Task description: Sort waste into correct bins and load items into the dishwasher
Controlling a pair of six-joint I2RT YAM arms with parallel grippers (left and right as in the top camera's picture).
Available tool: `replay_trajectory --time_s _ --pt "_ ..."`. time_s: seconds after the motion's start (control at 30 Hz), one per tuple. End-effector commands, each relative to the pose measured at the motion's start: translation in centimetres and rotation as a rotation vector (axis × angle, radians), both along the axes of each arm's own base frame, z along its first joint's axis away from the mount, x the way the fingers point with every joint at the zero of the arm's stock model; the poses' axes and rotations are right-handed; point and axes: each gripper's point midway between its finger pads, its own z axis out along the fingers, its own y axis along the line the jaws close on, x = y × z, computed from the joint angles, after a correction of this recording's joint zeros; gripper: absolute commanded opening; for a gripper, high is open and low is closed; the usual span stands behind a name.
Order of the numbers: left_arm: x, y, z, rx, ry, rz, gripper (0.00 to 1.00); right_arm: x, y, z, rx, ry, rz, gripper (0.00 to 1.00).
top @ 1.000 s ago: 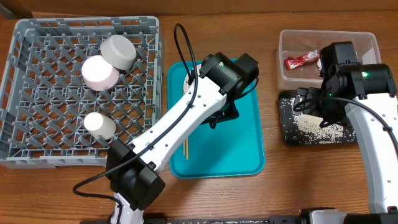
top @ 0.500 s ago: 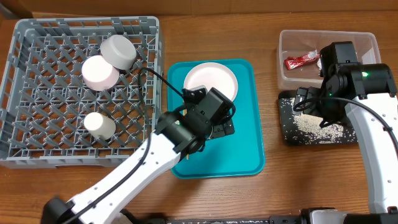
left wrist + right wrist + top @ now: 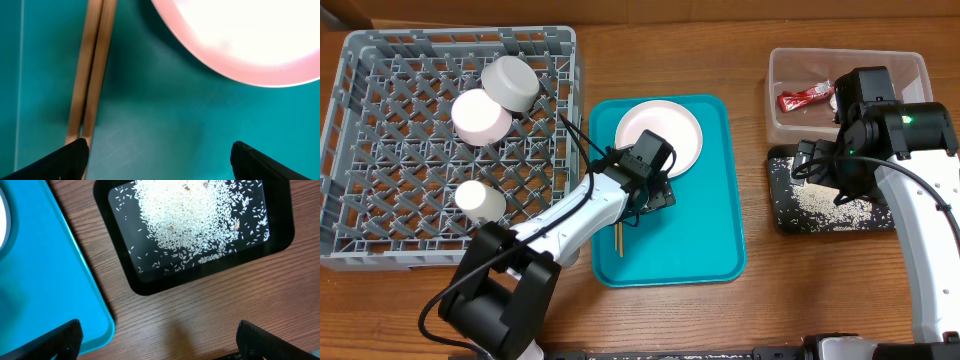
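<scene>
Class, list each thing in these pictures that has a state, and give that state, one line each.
dish rack, holds pinkish bowl, grey bowl, cup
plate, flat on teal tray, not racked
chopsticks, lying side by side on teal tray
clear tub, holds red wrapper
black tray, strewn with rice
left end effector, open, empty
right end effector, open, empty

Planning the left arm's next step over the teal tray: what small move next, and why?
Probably shift the left gripper sideways to centre on the chopsticks: its jaws stand open, the pair lies by one fingertip, not between them, and the plate lies apart.
</scene>
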Motion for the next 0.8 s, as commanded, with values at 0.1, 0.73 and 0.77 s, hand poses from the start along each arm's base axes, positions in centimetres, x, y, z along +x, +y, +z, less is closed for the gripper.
replay_trajectory --time_s 0.1,0.73,0.77 --pt "0.0 0.6 -1.5 0.042 0.018 -0.010 0.93 0.4 -0.1 1.0 -0.001 -0.040 -0.008 1.00" --pt "-0.3 1.8 -2.0 0.101 0.015 0.001 0.92 0.5 -0.1 1.0 -0.001 -0.043 -0.008 1.00" --pt "-0.3 1.8 -2.0 0.102 0.016 0.001 0.91 0.5 -0.1 1.0 -0.001 -0.043 -0.008 1.00"
